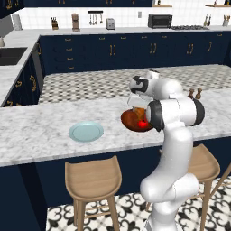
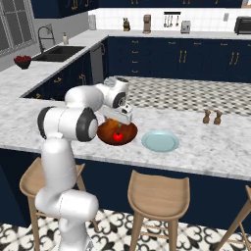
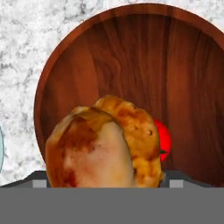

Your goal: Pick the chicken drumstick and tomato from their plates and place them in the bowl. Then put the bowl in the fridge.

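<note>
The dark brown wooden bowl (image 1: 130,121) (image 2: 105,133) (image 3: 131,52) sits on the marble island, with the red tomato (image 1: 142,123) (image 2: 117,137) (image 3: 162,140) lying inside it. My gripper (image 1: 136,108) (image 2: 119,120) (image 3: 108,177) hangs just above the bowl. The golden-brown chicken drumstick (image 3: 100,148) (image 1: 138,114) fills the space between its widely set jaws, held over the bowl's near side. One pale blue plate (image 1: 85,131) lies bare to the bowl's left, another plate (image 2: 160,141) bare to its right. The fridge is out of view.
Two small brown shakers (image 1: 194,94) (image 2: 212,116) stand on the island's right part. Wooden stools (image 1: 92,178) (image 2: 158,193) line the island's near edge. Navy cabinets, a sink (image 2: 58,53) and a toaster oven (image 1: 159,20) sit on the far counters.
</note>
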### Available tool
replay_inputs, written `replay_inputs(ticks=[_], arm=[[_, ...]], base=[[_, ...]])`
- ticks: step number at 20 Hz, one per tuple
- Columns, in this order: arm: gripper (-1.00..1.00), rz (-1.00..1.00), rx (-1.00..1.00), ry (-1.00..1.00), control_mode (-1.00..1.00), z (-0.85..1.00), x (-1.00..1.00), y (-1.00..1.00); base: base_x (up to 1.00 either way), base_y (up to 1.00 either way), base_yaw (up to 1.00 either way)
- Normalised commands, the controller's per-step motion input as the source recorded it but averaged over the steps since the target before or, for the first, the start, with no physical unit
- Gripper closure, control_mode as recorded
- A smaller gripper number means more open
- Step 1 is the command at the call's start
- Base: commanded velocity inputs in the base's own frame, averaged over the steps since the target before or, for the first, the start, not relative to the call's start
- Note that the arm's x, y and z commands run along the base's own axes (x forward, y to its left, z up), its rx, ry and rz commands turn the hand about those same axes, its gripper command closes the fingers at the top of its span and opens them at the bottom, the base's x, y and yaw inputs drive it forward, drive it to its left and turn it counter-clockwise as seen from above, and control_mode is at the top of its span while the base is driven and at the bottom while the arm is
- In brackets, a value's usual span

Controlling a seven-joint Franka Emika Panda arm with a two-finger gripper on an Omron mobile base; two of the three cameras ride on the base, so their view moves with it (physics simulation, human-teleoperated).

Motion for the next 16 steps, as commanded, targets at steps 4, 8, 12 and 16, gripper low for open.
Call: replay_inputs(ticks=[4, 8, 12, 16], arm=[[1.00, 0.00, 0.00, 0.00, -1.00, -0.63, 0.61, 0.00], [1.00, 0.00, 0.00, 0.00, -1.00, -0.54, 0.39, 0.00], [-1.00, 0.00, 0.00, 0.00, -1.00, -0.48, 0.28, 0.00], [-1.00, 0.00, 0.00, 0.00, -1.00, -0.02, -0.11, 0.00]], base=[[0.00, 0.00, 0.00], [0.00, 0.00, 0.00], [0.00, 0.00, 0.00], [0.00, 0.00, 0.00]])
